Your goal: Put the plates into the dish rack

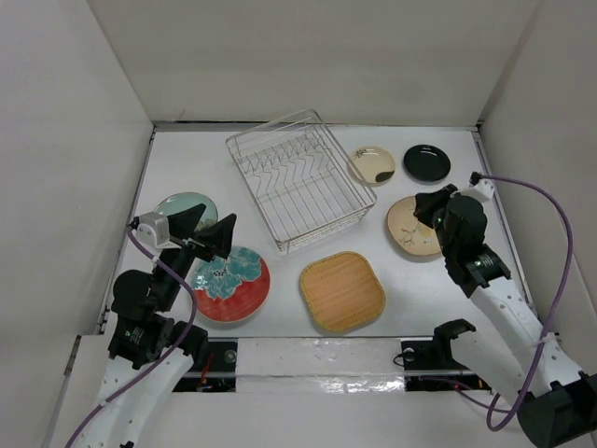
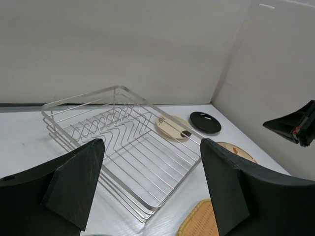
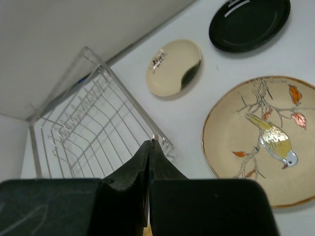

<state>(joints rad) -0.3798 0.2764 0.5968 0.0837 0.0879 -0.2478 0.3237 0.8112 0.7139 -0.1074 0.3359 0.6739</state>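
With my left tool (image 1: 207, 233) hanging jaws apart at eight o'clock of the empty dish rack (image 1: 300, 177) and my right tool (image 1: 431, 206) pinched together at four, I am risking skidding the flat-lying red plate (image 1: 230, 285) across the counter (image 1: 284, 273) instead of lifting it.

Robot lab booth: plain white walls (image 1: 308, 56) around a white table (image 1: 187, 159).

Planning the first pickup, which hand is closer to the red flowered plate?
Left. The left hand hovers at the far edge of the red flowered plate; the right hand is across, by the bird plate.
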